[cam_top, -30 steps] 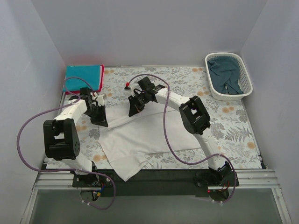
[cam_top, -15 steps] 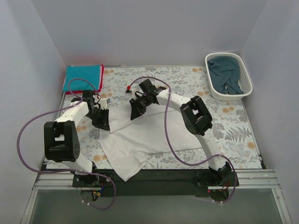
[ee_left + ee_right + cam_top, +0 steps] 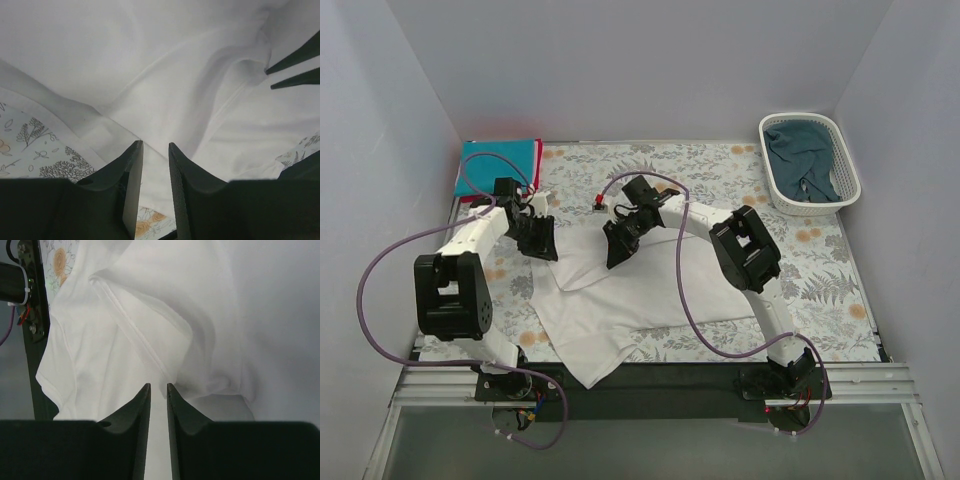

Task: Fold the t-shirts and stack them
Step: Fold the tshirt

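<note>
Left fingers (image 3: pixel 540 243) and right fingers (image 3: pixel 618 248), both partly open, hover over the white shirt (image 3: pixel 640 290) on the table (image 3: pixel 820 280).

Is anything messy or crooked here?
Yes. The white t-shirt lies askew and rumpled, its near corner lying past the tablecloth edge. The dark blue-teal shirt sits crumpled in the basket.

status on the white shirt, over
Left gripper and right gripper both partly open over white t-shirt, far edge. Shirt spread on tablecloth, fold not done. Nothing in the way.
</note>
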Tool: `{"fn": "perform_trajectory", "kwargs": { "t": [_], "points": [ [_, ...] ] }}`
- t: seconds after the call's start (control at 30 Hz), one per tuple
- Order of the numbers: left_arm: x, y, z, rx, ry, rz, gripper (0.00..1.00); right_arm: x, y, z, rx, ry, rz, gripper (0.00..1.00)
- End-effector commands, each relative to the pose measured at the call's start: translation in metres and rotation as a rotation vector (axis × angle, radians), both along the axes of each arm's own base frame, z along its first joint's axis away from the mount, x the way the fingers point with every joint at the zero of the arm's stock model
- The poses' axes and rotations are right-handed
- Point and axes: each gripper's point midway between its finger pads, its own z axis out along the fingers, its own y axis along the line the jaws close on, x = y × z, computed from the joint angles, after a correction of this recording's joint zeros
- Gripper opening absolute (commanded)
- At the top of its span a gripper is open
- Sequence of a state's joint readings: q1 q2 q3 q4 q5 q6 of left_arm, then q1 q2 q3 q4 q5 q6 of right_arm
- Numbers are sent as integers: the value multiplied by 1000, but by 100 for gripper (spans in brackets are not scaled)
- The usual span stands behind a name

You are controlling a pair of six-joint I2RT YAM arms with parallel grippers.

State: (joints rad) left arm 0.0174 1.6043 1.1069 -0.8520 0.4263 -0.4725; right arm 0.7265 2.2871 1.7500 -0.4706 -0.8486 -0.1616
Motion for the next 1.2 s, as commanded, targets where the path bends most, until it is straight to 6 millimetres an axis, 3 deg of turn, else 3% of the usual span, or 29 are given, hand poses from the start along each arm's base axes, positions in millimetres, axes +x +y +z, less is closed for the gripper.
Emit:
{"fn": "perform_trajectory", "kwargs": {
  "t": [0.0, 0.13, 0.23, 0.33, 0.43, 0.57, 0.63, 0.67, 0.8, 0.97, 1.17],
  "points": [
    [21, -19, 1, -40, -24, -19, 27, -12, -5, 25, 36, -27, 55, 25],
    [21, -29, -12, -5, -16, -43, 26, -14, -10, 33, 36, -55, 71, 16],
    [6, -46, -20, -16, 16, -101, 25, -14, -18, 45, 46, -63, 64, 15],
    [-15, -60, -25, -7, 31, -182, 25, 0, -33, 63, 67, -51, 9, 16],
    [-32, -65, -33, 38, 42, -244, 24, 30, -57, 73, 57, -55, -92, 17],
    [-50, -56, -40, 83, 140, -249, 17, 83, -116, 72, -25, -109, -281, 17],
    [-46, -56, -31, 85, 111, -251, 17, 99, -138, 72, -50, -133, -339, 17],
    [-42, -56, -25, 88, 94, -248, 17, 113, -159, 70, -72, -141, -387, 17],
    [-9, -53, 6, 49, 4, -171, 18, 145, -214, 50, -208, -206, -510, 17],
    [24, -43, 19, 20, -44, -85, 27, 149, -263, 23, -351, -233, -546, 22],
    [36, -65, 28, -70, -73, -118, 36, 150, -305, 20, -459, -282, -605, 30]
  ]
}}
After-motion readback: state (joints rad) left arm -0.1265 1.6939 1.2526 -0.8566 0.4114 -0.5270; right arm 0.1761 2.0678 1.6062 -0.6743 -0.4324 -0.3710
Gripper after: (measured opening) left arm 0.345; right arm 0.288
